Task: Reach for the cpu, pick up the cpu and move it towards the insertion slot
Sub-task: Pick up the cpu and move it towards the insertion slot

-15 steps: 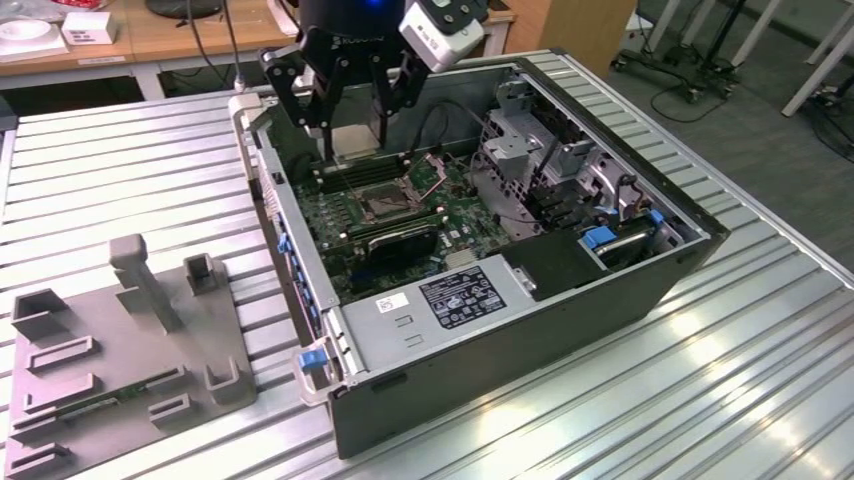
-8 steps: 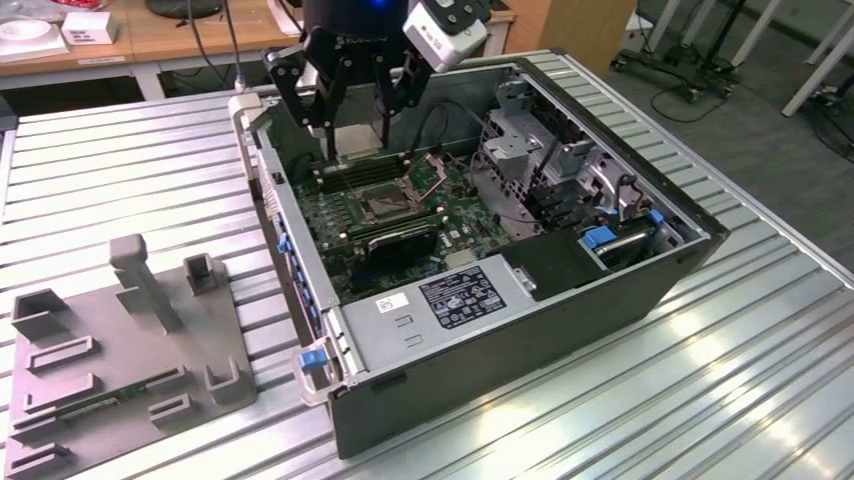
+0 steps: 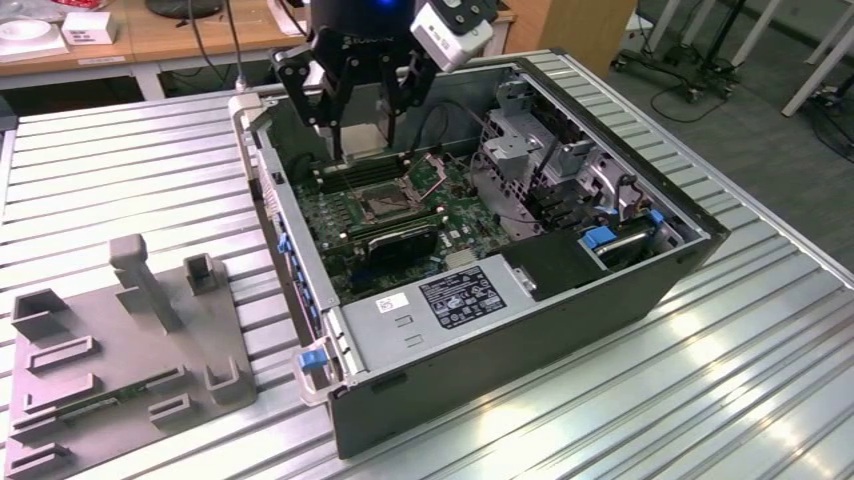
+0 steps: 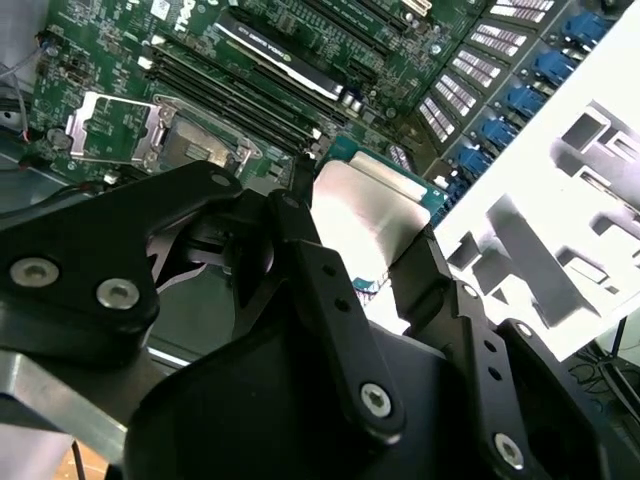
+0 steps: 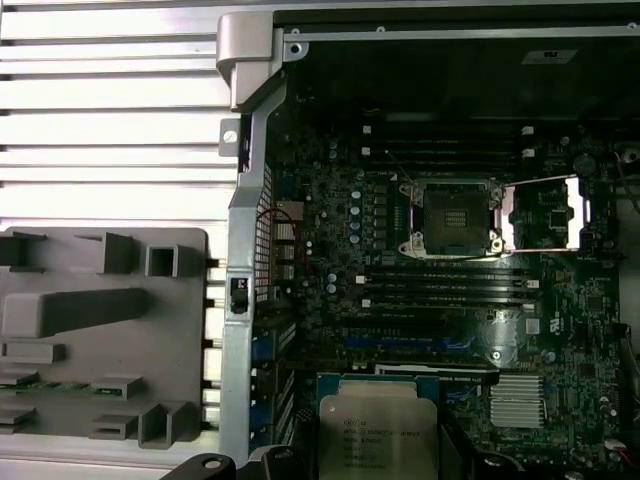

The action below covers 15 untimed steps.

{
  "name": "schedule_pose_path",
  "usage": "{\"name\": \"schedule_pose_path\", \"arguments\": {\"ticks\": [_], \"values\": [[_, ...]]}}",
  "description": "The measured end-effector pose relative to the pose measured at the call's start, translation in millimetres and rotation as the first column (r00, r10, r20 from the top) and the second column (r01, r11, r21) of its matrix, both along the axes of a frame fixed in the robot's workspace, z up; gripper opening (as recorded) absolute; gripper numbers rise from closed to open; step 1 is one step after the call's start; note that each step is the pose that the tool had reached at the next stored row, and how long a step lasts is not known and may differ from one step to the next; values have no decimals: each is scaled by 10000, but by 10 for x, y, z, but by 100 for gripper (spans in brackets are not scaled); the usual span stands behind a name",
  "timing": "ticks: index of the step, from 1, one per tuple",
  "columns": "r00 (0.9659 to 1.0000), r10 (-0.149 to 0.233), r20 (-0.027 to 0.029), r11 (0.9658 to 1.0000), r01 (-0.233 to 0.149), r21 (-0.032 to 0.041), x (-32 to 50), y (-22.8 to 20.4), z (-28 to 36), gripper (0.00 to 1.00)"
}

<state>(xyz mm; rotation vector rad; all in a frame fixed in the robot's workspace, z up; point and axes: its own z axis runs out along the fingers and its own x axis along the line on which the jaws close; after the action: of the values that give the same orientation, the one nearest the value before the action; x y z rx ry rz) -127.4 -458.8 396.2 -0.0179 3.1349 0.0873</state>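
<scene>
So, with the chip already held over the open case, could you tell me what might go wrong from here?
1. The hand pinches the cpu only by its edges, so it could slip and drop onto the green board.
2. The insertion slot sits tight between the memory slots and its open bracket; a small misalignment could land the chip on those.
3. The case wall stands close to the arm, so a sideways move might clip it.

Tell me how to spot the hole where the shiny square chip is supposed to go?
Find the open computer case on the metal table; its green circuit board lies flat inside. The insertion slot is the dark square socket framed by a silvery bracket, with its metal lid flipped open beside it. The memory slots nearby are long, narrow and black, not square.
</scene>
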Motion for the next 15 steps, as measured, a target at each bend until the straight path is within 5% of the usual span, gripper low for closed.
{"name": "schedule_pose_path", "arguments": {"ticks": [15], "values": [[10000, 0, 0, 10000, 0, 1, 236, 0, -6, 55]]}}
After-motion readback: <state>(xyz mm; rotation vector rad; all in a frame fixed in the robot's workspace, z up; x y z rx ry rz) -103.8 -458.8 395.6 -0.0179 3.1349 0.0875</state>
